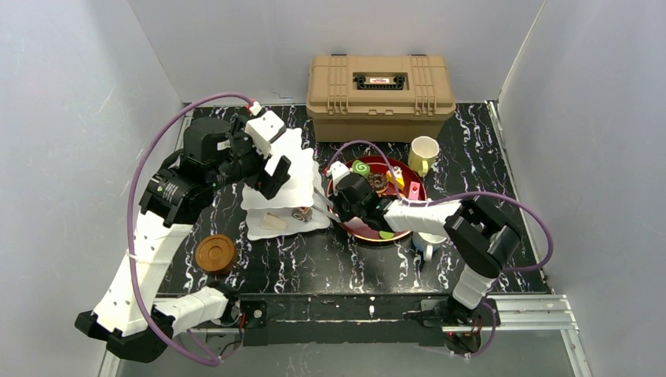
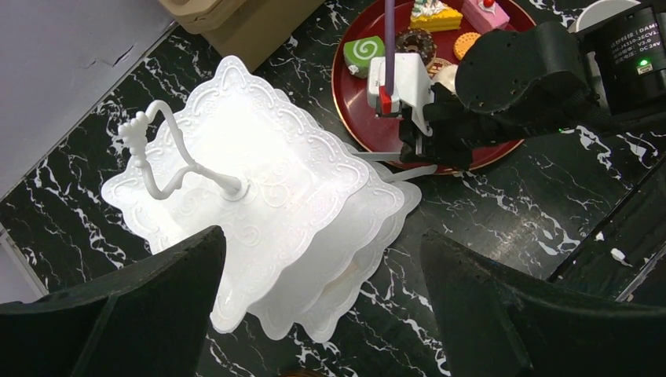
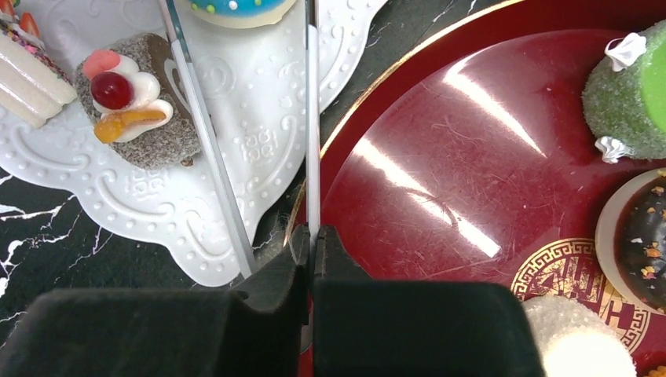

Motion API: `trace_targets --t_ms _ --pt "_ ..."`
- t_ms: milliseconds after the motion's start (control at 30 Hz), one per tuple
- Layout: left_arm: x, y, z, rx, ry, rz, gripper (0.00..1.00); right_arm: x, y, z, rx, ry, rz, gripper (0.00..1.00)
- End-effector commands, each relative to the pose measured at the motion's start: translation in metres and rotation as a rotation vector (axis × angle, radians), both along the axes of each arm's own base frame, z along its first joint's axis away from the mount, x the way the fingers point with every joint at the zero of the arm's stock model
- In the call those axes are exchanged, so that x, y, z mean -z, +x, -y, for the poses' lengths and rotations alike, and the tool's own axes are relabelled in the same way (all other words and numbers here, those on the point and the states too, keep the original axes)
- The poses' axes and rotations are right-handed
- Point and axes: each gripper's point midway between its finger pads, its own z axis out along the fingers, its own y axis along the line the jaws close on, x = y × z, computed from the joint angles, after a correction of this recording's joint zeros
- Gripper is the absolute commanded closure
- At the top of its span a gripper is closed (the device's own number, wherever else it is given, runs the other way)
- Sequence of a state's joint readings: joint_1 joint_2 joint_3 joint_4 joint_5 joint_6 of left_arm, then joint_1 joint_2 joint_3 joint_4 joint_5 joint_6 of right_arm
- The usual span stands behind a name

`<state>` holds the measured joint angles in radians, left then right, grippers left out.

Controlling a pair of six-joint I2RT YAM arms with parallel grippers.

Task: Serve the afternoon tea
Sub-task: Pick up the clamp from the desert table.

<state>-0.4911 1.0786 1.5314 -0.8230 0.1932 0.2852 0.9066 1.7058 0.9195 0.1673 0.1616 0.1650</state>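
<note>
The white three-tier stand (image 1: 292,161) stands left of centre, and my left gripper (image 2: 322,243) hangs open above its near edge, holding nothing. On its bottom tier (image 3: 259,118) lie a brown cake with a cherry (image 3: 137,102), a blue donut (image 3: 236,8) and a cream cake (image 3: 27,75). My right gripper (image 3: 312,236) is shut on one thin arm of metal tongs (image 3: 312,118) at the tray's left rim. The tongs' other arm splays left over the stand. A green roll (image 3: 632,94) and a chocolate donut (image 3: 648,236) lie on the dark red tray (image 3: 440,141).
A tan case (image 1: 381,86) sits at the back. A cream-yellow mug (image 1: 424,153) stands behind the tray, and a white mug (image 1: 428,243) sits under the right arm. A brown coaster stack (image 1: 216,254) lies near the left arm's base. Grey walls close in on both sides.
</note>
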Motion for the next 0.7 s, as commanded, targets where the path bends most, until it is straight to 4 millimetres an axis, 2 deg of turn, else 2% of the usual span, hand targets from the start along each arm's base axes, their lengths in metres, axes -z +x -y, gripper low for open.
trace_targets --t_ms 0,167,400,533,667 --pt "-0.004 -0.003 0.000 0.017 0.003 0.007 0.09 -0.022 0.002 0.002 0.010 0.030 0.055 0.98" --pt "-0.001 -0.003 0.002 0.025 0.001 -0.005 0.10 -0.056 0.008 0.013 0.046 0.054 0.140 0.99" --pt "-0.004 -0.007 0.004 0.041 -0.015 -0.010 0.11 -0.077 0.010 0.037 0.095 0.032 0.221 0.99" --pt "-0.003 -0.008 0.005 0.044 -0.017 -0.014 0.11 -0.076 0.004 0.037 0.051 0.017 0.212 0.99" --pt "-0.005 -0.007 0.007 0.042 -0.030 -0.018 0.11 -0.058 0.001 0.029 0.012 -0.014 0.163 0.99"
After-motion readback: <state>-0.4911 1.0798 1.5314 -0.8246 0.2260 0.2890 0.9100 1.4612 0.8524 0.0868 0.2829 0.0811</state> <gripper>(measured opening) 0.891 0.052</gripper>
